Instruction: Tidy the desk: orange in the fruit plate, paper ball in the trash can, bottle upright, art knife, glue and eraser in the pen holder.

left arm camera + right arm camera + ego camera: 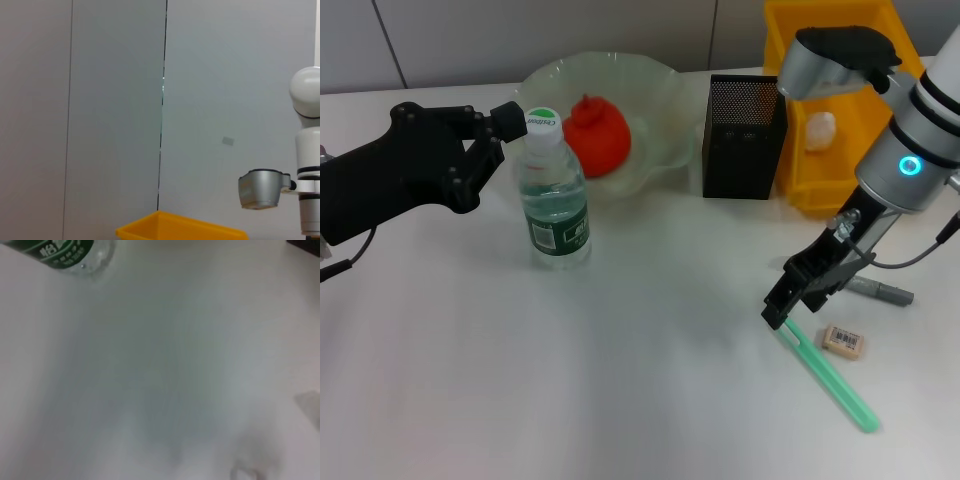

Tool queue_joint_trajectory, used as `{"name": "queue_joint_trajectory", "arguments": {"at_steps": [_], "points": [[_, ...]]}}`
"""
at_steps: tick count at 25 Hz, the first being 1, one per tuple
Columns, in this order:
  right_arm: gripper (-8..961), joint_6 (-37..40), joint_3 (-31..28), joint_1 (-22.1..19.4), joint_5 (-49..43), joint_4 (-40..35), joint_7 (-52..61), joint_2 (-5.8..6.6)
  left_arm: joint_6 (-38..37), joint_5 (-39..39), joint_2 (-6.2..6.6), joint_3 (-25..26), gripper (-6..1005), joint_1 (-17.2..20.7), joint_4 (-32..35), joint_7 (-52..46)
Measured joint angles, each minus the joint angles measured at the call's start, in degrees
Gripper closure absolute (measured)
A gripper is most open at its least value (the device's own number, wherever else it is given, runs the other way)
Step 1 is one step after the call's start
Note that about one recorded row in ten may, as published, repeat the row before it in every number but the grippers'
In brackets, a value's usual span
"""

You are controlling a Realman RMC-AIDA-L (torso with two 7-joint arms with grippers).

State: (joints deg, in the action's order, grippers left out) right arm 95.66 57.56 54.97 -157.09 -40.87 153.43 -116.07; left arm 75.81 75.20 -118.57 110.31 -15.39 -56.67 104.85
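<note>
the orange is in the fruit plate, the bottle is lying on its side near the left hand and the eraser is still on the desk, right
Not quite: the head view shows the bottle standing upright beside the left hand, not lying down. The orange is indeed in the fruit plate, and the eraser lies on the desk.

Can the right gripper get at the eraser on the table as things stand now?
Probably yes. The right gripper hangs low over the table, at the far end of the green art knife, and the eraser lies beside that knife with nothing on top of it.
</note>
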Motion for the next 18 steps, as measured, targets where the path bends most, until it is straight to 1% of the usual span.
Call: {"name": "queue_joint_trajectory", "arguments": {"at_steps": [5, 8, 14, 18], "points": [[299, 0.03, 0.12, 0.53, -0.53, 0.00, 0.38, 0.00, 0.03, 0.00, 0.00, 0.05, 1000, 0.02, 0.07, 0.00], [331, 0.09, 0.35, 0.68, -0.75, 0.01, 0.58, -0.01, 0.04, -0.08, 0.00, 0.08, 1000, 0.04, 0.07, 0.00], [395, -0.01, 0.36, 0.65, -0.76, -0.09, 0.72, -0.53, -0.01, -0.15, 0.00, 0.09, 1000, 0.12, 0.07, 0.07], [438, -0.04, 0.36, 0.59, -0.69, -0.22, 0.72, -0.61, -0.03, -0.14, 0.00, 0.15, 1000, 0.17, 0.07, 0.08]]}}
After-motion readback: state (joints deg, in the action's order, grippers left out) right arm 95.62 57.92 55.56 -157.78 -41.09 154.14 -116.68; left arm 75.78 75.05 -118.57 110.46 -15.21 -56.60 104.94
